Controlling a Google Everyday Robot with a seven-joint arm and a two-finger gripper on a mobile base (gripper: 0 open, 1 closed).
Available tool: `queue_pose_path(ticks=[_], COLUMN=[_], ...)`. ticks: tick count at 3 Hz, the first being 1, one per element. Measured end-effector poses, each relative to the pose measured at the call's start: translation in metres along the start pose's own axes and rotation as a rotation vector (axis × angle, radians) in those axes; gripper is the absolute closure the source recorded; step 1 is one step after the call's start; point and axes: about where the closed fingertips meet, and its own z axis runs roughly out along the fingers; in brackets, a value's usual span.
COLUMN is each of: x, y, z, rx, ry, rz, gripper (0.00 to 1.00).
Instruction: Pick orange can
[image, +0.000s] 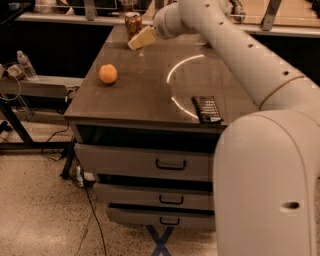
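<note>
My arm (260, 100) fills the right side and hides part of the cabinet top (135, 102). My gripper (140, 39) shows only as one pale wedge, so I cannot tell whether it is spread or closed. It hangs just beside the orange can (132, 23), which stands upright at the top's far left corner. The can is brown-orange, patterned, with a silver lid, and its markings are too small to read.
</note>
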Motion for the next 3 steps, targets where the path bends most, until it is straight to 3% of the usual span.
queue_pose_path(ticks=[1, 3], x=[0.008, 0.024], y=[0.001, -0.026], z=[0.033, 0.089], rx=[0.035, 0.106], ry=[-0.021, -0.082], rz=[0.058, 0.201], gripper=[0.00, 0.00])
